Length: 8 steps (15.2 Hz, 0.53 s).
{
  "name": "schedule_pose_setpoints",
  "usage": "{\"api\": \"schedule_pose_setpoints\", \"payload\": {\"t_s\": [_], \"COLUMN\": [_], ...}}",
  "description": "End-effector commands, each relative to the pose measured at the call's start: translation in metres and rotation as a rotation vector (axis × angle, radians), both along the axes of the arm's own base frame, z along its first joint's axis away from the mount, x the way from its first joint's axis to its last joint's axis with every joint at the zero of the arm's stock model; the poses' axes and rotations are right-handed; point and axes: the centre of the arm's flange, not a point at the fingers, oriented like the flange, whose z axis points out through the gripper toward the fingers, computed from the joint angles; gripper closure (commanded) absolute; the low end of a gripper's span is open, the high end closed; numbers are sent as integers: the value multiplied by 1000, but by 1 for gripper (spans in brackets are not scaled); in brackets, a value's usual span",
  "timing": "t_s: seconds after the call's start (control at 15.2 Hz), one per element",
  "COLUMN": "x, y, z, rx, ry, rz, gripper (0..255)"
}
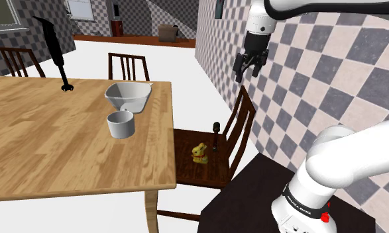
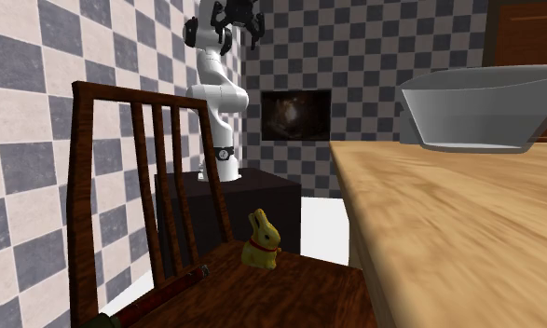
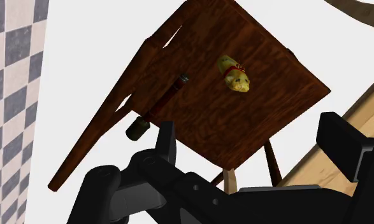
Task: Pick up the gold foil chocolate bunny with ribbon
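The gold foil bunny (image 1: 200,153) with a red ribbon sits upright on the dark wooden chair seat (image 1: 186,169), tucked beside the table. It also shows as the bunny (image 2: 261,242) on the seat (image 2: 290,293) and the bunny (image 3: 234,74) far beyond the fingers. My black gripper (image 1: 250,66) hangs high above the chair's back, close to the checkered wall. In the second exterior view the gripper (image 2: 236,20) is near the top. The gripper (image 3: 252,143) is open, with nothing between its fingers.
A dark slender bottle-like object (image 3: 158,107) lies on the seat by the chair back (image 1: 242,126). The wooden table (image 1: 60,142) edge is close to the bunny and carries a white bowl (image 1: 128,97), a white cup (image 1: 121,124) and a black stick blender (image 1: 57,56).
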Motion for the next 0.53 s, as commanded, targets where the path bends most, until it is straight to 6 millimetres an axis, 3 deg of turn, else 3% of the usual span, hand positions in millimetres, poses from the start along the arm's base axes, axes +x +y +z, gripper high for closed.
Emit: {"api": "schedule_pose_setpoints", "payload": {"t_s": [0.0,0.46], "x": [0,48], "y": [0,-14], "z": [0,-81], "rx": [0,19], "ry": [0,56], "rz": [0,74], "gripper": [0,0]}}
